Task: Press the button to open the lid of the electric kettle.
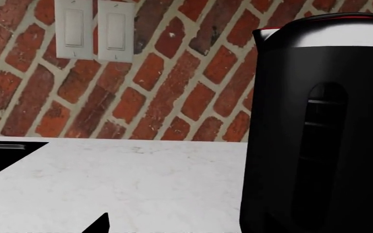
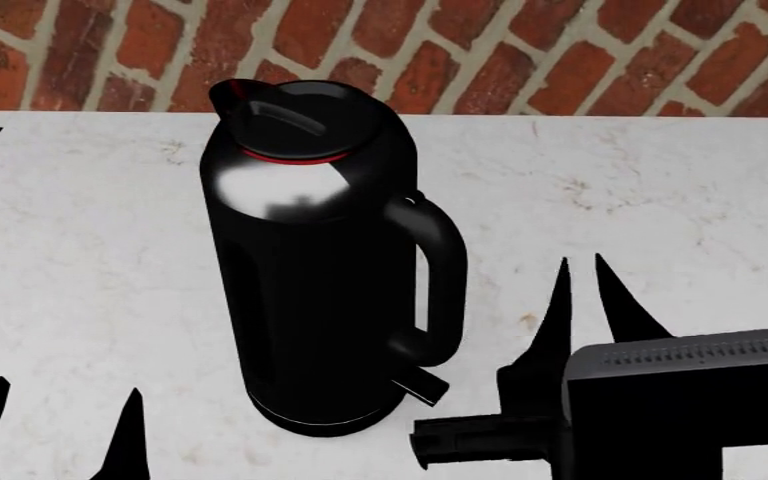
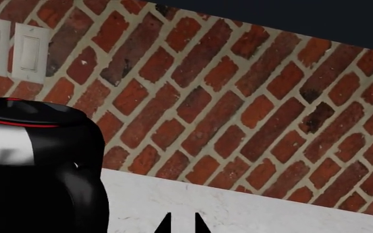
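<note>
The electric kettle (image 2: 317, 290) stands upright on the white counter (image 2: 651, 200), with its spout to the far left and its loop handle (image 2: 444, 270) to the right. Its lid (image 2: 297, 115) is down, with the red ring under it; I cannot make out a button. My right gripper (image 2: 582, 275) hovers right of the handle, apart from it, its fingers a narrow gap apart and empty. My left gripper (image 2: 64, 400) is wide open and empty at the kettle's near left. The kettle fills the left wrist view's side (image 1: 316, 136), where one fingertip (image 1: 99, 224) shows. The kettle (image 3: 37, 170) and right gripper (image 3: 183, 225) also show in the right wrist view.
A red brick wall (image 2: 558, 50) backs the counter. Two white wall switches (image 1: 95, 31) sit on it left of the kettle and also show in the right wrist view (image 3: 11, 48). A black recessed surface (image 1: 5, 150) lies at the counter's far left.
</note>
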You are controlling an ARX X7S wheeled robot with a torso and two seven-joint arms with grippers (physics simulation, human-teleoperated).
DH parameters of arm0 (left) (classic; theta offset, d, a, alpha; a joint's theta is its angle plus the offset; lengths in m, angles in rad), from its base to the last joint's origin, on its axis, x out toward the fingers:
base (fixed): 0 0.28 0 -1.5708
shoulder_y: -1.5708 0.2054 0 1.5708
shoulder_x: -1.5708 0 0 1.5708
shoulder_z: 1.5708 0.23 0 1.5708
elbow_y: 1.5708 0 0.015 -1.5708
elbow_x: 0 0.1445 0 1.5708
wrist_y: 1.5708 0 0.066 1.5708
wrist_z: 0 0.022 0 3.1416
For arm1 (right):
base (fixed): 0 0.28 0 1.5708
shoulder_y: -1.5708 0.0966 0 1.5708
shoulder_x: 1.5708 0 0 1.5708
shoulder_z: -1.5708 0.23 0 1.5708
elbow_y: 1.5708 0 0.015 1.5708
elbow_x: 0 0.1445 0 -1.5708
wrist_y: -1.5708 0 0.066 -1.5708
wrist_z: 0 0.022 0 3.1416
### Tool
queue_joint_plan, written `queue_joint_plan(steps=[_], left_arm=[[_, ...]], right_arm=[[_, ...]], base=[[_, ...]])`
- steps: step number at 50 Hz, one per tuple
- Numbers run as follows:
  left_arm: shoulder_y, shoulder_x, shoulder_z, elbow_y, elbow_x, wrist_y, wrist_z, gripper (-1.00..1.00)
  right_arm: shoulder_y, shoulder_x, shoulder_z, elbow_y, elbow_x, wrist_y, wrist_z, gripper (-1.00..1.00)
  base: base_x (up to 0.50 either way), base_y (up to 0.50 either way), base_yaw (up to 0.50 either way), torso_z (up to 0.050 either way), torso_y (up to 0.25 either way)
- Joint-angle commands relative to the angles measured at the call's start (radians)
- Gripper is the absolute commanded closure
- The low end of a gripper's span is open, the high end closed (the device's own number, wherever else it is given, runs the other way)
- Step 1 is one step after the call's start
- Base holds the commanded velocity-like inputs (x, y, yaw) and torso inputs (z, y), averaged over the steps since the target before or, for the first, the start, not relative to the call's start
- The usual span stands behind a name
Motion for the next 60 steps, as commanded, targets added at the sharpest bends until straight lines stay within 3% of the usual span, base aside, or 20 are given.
queue_joint_plan(steps=[1,3,24,32,42,50,60], left_arm=[[-0.002,0.018,-0.015,-0.016,0.023,0.031,0.012,-1.0],[-0.001,0.017,-0.016,-0.018,0.02,0.031,0.012,-1.0],[0.006,0.004,-0.032,-0.018,0.003,0.04,0.003,-1.0],[0.012,-0.001,-0.041,-0.026,-0.006,0.047,0.001,-1.0],[0.021,-0.011,-0.047,-0.005,-0.014,0.038,-0.009,-1.0],[0.024,-0.019,-0.057,0.001,-0.025,0.034,-0.014,-1.0],[0.015,-0.016,-0.041,-0.015,-0.018,0.037,-0.013,-1.0]], right_arm=[[0.105,0.019,0.094,0.031,0.089,0.1,-0.012,1.0],[0.165,0.034,0.088,0.055,0.129,0.173,-0.034,1.0],[0.625,0.09,-0.107,0.396,0.225,0.327,-0.192,1.0],[0.753,0.106,-0.152,0.592,0.362,0.353,-0.215,1.0],[0.864,0.078,-0.213,0.82,0.493,0.343,-0.269,1.0],[0.916,0.086,-0.324,0.913,0.467,0.288,-0.344,1.0],[1.027,0.138,-0.308,0.883,0.617,0.356,-0.247,1.0]], base=[[0.0,0.0,0.0,0.0,0.0],[0.0,0.0,0.0,0.0,0.0],[0.0,0.0,0.0,0.0,0.0],[0.0,0.0,0.0,0.0,0.0],[0.0,0.0,0.0,0.0,0.0],[0.0,0.0,0.0,0.0,0.0],[0.0,0.0,0.0,0.0,0.0]])
